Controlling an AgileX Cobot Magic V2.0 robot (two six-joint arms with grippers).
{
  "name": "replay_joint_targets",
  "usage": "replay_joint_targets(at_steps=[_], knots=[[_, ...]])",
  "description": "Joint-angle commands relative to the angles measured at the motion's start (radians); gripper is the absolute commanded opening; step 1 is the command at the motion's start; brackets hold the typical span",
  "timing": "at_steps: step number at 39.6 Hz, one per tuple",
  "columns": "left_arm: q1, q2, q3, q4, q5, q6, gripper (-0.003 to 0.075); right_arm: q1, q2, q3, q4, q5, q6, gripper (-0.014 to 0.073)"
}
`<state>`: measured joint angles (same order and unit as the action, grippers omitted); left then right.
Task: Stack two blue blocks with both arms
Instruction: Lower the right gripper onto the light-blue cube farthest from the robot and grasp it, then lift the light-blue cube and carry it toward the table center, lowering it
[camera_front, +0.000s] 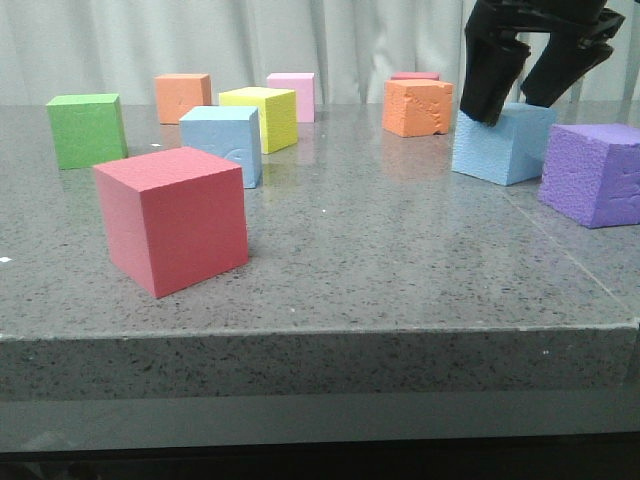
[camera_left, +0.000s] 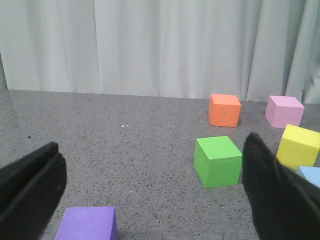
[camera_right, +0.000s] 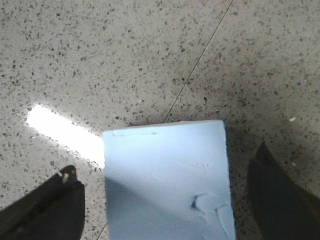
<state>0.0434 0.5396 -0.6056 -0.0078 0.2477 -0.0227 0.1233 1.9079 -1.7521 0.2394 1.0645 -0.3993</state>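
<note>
One light blue block sits on the table at the right. My right gripper hangs over it, open, with a finger on each side of its top. In the right wrist view the block lies between the dark fingertips, with a gap on both sides; the gripper is not touching it. The other blue block, with a curved scuff, stands left of centre behind the red cube; a corner shows in the left wrist view. My left gripper is open and empty, and out of the front view.
A red cube stands at the front left. A green cube, orange cubes, a yellow cube and a pink cube stand behind. A purple cube is close beside the right blue block. Another purple cube lies under the left gripper.
</note>
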Motion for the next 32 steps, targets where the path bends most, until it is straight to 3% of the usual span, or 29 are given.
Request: replay_joint_targets(at_steps=[1,7,15,25,32], knots=[[0.000,0.010,-0.035,0.000,-0.086,-0.002,0.0692,-0.002,-0.032,-0.033,0.007,-0.004,-0.013,0.0654],[0.000,0.010,-0.035,0.000,-0.086,-0.002,0.0692,-0.002,-0.027,-0.033,0.007,0.002,-0.011,0.0629],[0.000,0.010,-0.035,0.000,-0.086,-0.002,0.0692,-0.002,-0.031,-0.036,0.007,0.014,-0.010,0.0377],[0.000,0.010,-0.035,0.000,-0.086,-0.002,0.0692,0.000,-0.090,-0.078,0.082,0.040,0.008,0.0396],[0.000,0.010,-0.035,0.000,-0.086,-0.002,0.0692,0.070,-0.125,-0.097,0.112,0.056,0.067,0.0396]])
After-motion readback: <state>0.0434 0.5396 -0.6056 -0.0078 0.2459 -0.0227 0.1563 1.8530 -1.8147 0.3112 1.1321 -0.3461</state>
